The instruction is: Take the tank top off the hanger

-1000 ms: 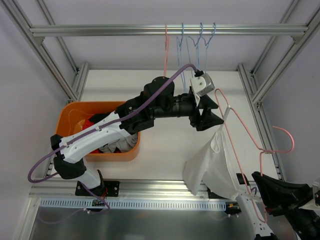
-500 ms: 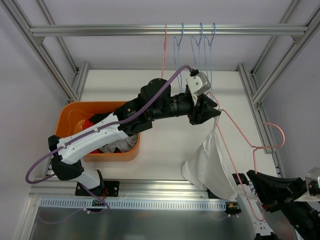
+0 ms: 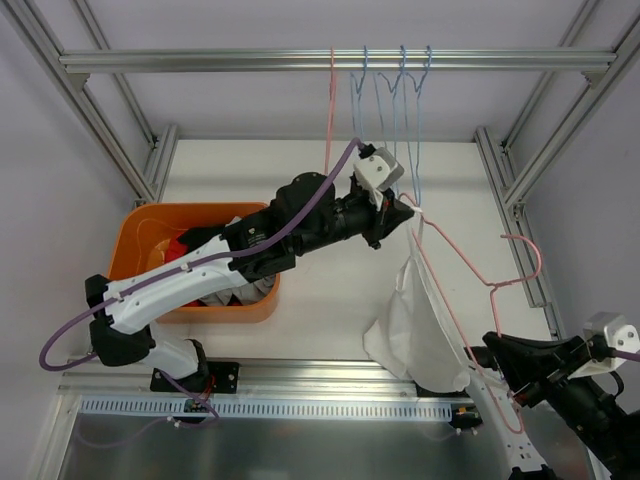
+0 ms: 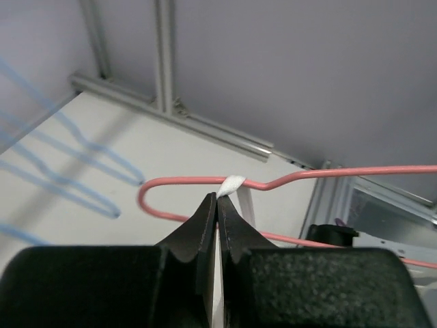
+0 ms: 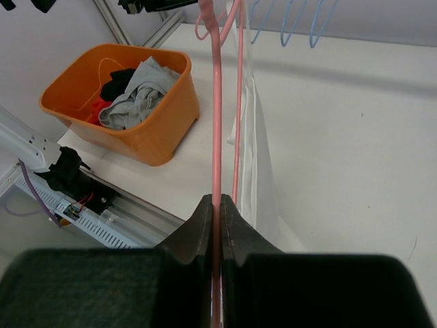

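Observation:
The white tank top [image 3: 420, 320] hangs from a pink wire hanger [image 3: 455, 300] held aslant over the table's right half. My left gripper [image 3: 405, 212] is shut on the tank top's thin white strap [image 4: 232, 183], right where it crosses the hanger's upper bend [image 4: 307, 175]. The left fingertips [image 4: 210, 205] meet with only cloth between them. My right gripper [image 3: 490, 352] is shut on the hanger's lower wire [image 5: 216, 102] near the front edge. In the right wrist view the tank top [image 5: 256, 137] drapes just right of that wire.
An orange bin [image 3: 130, 235] with dark, red and grey clothes stands at the left, also visible as the bin [image 5: 160, 130] in the right wrist view. Several blue hangers [image 3: 392, 85] and a pink one [image 3: 331, 90] hang from the rear rail. Aluminium frame posts line both sides.
My left gripper has shut on the strap and shifted left and toward the rear rail. My right gripper has carried the hanger's lower end leftward, so the hanger has swung.

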Controlling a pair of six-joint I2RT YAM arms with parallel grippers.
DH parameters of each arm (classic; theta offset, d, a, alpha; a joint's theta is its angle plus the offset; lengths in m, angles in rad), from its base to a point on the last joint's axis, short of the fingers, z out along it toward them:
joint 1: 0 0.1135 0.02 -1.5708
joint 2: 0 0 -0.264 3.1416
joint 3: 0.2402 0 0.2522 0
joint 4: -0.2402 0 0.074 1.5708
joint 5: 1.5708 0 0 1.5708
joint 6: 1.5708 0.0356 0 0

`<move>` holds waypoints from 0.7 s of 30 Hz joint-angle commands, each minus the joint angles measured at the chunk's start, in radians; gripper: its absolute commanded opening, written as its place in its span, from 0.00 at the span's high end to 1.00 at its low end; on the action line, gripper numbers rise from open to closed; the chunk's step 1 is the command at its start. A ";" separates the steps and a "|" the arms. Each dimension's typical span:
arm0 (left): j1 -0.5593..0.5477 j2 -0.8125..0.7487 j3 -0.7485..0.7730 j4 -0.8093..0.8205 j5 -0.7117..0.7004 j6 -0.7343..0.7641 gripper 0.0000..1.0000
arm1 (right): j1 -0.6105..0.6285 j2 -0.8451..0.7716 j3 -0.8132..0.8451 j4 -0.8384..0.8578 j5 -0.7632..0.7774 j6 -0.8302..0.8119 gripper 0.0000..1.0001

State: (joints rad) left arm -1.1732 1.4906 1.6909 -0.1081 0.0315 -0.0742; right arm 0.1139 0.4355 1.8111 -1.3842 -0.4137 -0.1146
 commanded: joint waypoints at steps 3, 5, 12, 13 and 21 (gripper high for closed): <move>-0.011 -0.200 -0.140 0.048 -0.521 -0.107 1.00 | 0.035 -0.070 -0.054 -0.021 -0.092 -0.063 1.00; -0.013 -0.233 -0.168 0.044 -0.593 -0.136 1.00 | 0.050 -0.096 -0.078 -0.032 -0.108 -0.069 1.00; -0.009 -0.291 -0.183 -0.028 -0.693 -0.174 1.00 | 0.102 -0.119 -0.075 0.032 -0.258 -0.093 1.00; -0.009 -0.299 -0.189 -0.034 -0.602 -0.173 1.00 | 0.101 -0.124 -0.062 0.057 -0.241 -0.076 1.00; -0.011 -0.489 -0.498 0.063 0.107 -0.222 1.00 | 0.098 -0.362 -0.593 1.028 0.051 0.249 1.00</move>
State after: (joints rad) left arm -1.1790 1.0794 1.3071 -0.1127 -0.2207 -0.2546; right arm 0.2085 0.1024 1.3788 -0.8963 -0.4896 -0.0277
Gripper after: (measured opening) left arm 0.008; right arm 0.044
